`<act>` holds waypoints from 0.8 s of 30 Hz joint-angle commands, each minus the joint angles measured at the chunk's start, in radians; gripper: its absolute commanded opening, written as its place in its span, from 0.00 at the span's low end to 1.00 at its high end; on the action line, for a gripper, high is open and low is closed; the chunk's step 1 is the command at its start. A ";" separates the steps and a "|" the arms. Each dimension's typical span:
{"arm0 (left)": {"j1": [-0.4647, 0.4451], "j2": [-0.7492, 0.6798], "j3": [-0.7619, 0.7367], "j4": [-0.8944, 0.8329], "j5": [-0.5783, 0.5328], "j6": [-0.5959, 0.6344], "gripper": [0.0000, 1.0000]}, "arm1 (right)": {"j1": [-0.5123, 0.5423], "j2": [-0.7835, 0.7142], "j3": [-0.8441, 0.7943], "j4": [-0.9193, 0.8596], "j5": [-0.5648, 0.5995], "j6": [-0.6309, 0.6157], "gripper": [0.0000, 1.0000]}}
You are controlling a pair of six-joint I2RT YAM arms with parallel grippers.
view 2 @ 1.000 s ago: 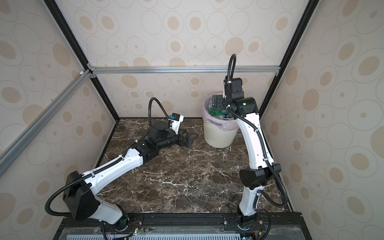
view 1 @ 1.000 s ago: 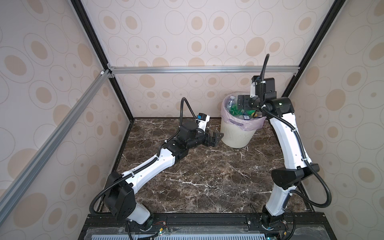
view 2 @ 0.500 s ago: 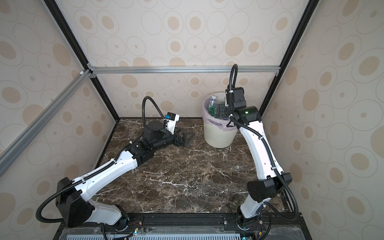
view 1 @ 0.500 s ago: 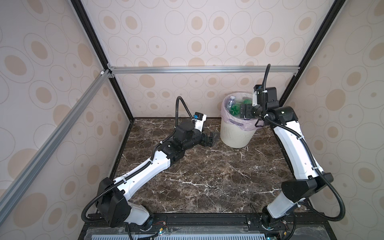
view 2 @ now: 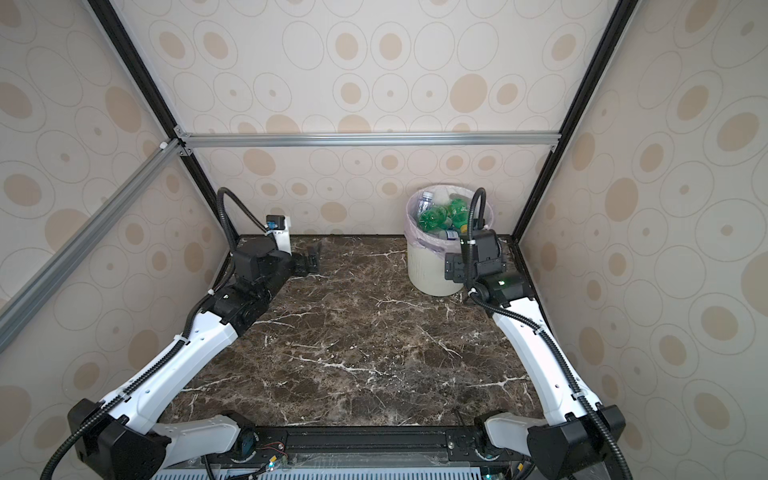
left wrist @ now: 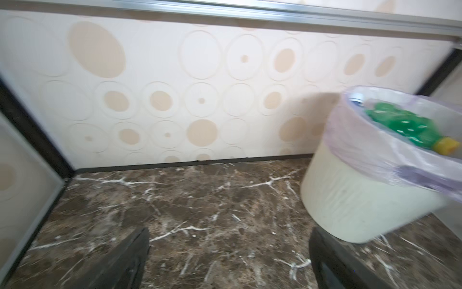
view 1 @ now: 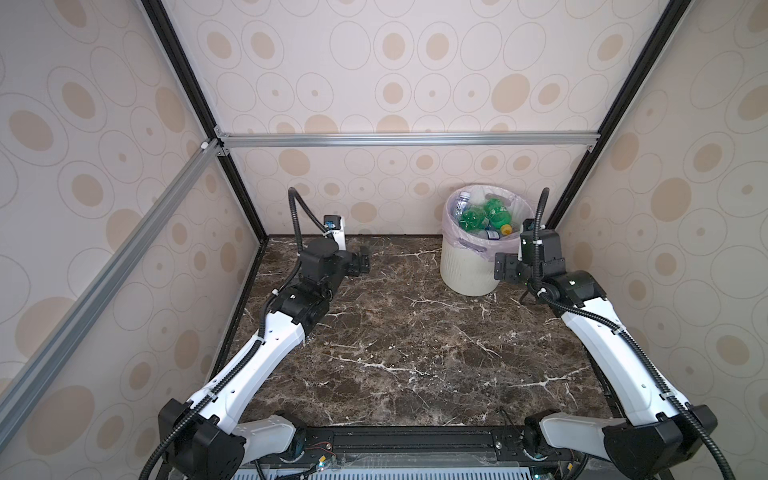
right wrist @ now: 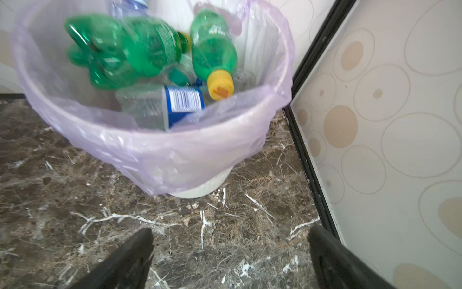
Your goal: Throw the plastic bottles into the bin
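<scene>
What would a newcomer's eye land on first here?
The cream bin in the far right corner of the marble table, heaped with plastic bottles, two bright green on top. To either side, the left gripper and right gripper are empty, fingers spread.

Papered walls [view 1: 395,62] around a marble surface [view 1: 415,353]
The cream walls, printed with beige ovals and rings, enclose the dark brown, white-veined surface; black corner posts [view 1: 186,70] and silver aluminium rails [view 1: 407,139] frame them under soft, even light.
</scene>
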 commanded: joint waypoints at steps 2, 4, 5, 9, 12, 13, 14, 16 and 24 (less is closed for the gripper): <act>0.057 -0.040 -0.160 0.144 -0.194 0.039 0.99 | 0.001 -0.030 -0.150 0.105 0.055 0.044 1.00; 0.069 -0.053 -0.242 0.222 -0.273 0.066 0.99 | 0.001 -0.041 -0.223 0.156 0.063 0.061 1.00; 0.077 -0.055 -0.283 0.260 -0.317 0.082 0.99 | 0.001 -0.045 -0.263 0.191 0.068 0.064 1.00; 0.143 -0.025 -0.386 0.343 -0.404 0.082 0.99 | 0.002 -0.039 -0.415 0.348 0.101 0.025 1.00; 0.178 0.037 -0.451 0.438 -0.410 0.081 0.99 | 0.001 -0.007 -0.502 0.465 0.157 -0.013 1.00; 0.191 0.063 -0.467 0.459 -0.409 0.081 0.99 | 0.001 0.006 -0.527 0.514 0.172 -0.034 1.00; 0.205 0.096 -0.482 0.473 -0.409 0.080 0.99 | 0.001 0.021 -0.559 0.569 0.189 -0.053 1.00; 0.229 0.150 -0.487 0.482 -0.415 0.071 0.99 | 0.001 0.047 -0.607 0.660 0.206 -0.078 1.00; 0.318 0.246 -0.627 0.754 -0.387 0.131 0.99 | 0.002 0.147 -0.741 0.993 0.227 -0.095 1.00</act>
